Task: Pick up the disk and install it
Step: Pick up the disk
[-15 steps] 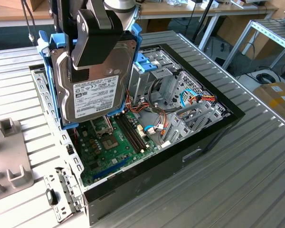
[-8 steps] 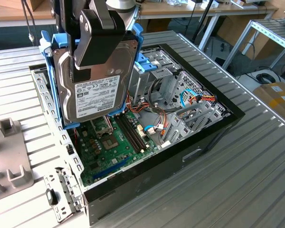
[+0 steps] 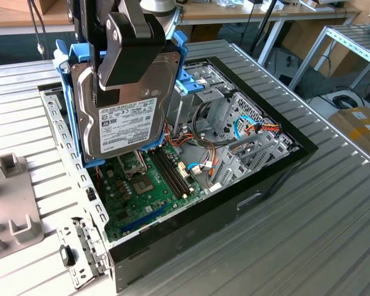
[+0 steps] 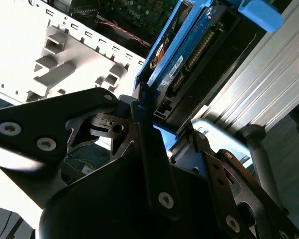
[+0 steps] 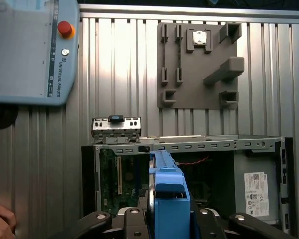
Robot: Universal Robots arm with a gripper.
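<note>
While upright, disk (image 3: 128, 120) inside gripper (image 3: 114, 77).

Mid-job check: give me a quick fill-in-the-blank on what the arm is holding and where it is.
The gripper is shut on the ____.
The disk hangs ____ the open computer case.
The plastic rail framing the disk is coloured ____.
Missing words: disk; above; blue.
</note>
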